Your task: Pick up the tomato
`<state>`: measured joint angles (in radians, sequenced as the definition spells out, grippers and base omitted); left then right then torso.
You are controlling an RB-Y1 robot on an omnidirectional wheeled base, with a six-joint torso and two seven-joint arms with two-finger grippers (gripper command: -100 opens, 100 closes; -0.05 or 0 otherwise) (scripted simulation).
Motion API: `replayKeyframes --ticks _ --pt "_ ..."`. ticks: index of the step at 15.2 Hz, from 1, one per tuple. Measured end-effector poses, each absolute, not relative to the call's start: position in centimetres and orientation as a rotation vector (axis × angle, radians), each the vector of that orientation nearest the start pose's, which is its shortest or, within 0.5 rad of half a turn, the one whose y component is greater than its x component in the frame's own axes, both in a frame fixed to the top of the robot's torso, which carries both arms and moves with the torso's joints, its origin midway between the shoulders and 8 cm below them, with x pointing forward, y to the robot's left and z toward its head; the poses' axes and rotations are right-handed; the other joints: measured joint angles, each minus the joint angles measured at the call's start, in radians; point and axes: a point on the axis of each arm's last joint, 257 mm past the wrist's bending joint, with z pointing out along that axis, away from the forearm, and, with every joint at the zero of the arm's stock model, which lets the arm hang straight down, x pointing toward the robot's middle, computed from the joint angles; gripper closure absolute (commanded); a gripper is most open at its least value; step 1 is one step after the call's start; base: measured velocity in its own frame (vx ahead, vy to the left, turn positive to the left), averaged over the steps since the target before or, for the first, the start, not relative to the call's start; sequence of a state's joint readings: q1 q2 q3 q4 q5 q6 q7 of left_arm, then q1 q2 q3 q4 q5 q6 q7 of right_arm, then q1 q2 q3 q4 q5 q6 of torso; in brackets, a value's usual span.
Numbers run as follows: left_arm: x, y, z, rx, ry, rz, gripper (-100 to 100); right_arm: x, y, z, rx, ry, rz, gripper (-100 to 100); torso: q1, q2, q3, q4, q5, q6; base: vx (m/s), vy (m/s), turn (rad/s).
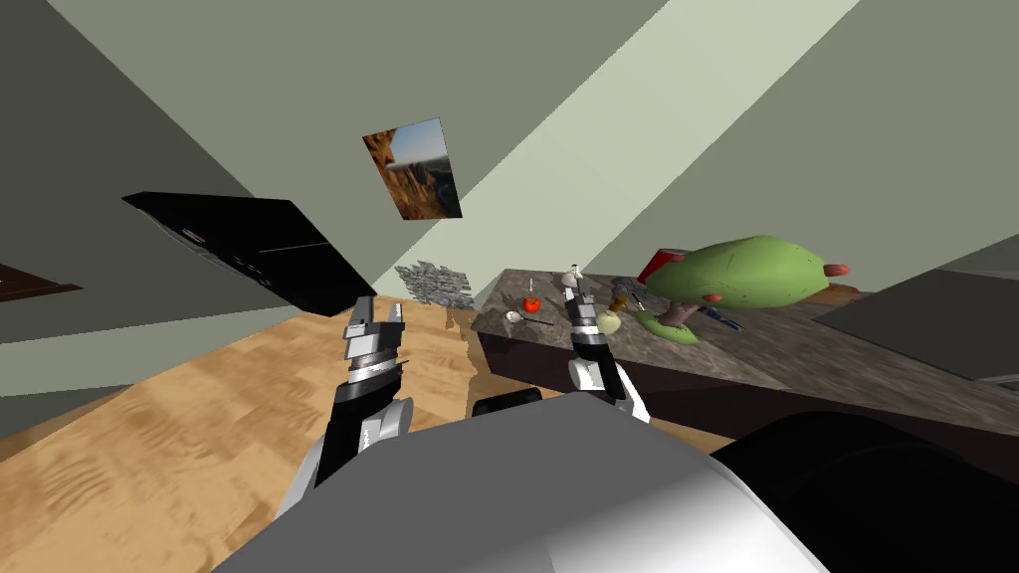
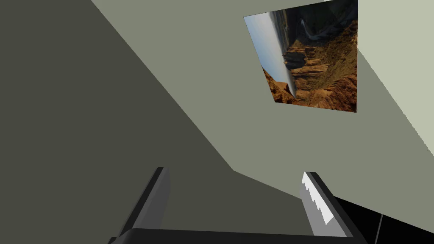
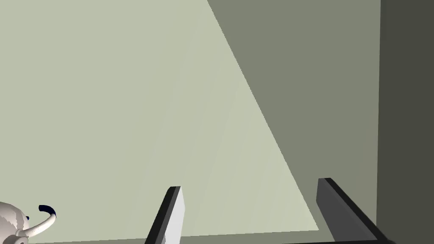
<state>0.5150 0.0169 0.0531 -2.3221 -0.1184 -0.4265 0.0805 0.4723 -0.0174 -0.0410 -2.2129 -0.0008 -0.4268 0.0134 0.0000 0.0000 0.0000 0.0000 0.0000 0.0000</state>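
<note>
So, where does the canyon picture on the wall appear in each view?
Head view: wall picture, above the left gripper.
Left wrist view: wall picture, ahead of the open left gripper.
Right wrist view: plain wall ahead of the open right gripper.
Shared landmark: black panel beside the left gripper.

Tomato (image 1: 531, 304): small, red, apparently upright, on dark mottled countertop (image 1: 697, 343).

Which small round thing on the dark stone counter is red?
The small red tomato beside the silver spoon; the other, a pale yellow-green round thing, is not red.
</note>
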Motion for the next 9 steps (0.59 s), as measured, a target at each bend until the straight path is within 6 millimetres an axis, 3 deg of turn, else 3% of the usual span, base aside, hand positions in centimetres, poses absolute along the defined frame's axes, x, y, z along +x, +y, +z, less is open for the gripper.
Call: replayKeyframes --ticks 9 --pt "34.6 28.5 2.4 -0.637 0.700 -1.228 0 38.1 -29.4 -3.9 0.601 0.925 1.079 -100 0.004 0.000 0.000 0.000 0.001 0.000 -0.002 0.044 0.049"
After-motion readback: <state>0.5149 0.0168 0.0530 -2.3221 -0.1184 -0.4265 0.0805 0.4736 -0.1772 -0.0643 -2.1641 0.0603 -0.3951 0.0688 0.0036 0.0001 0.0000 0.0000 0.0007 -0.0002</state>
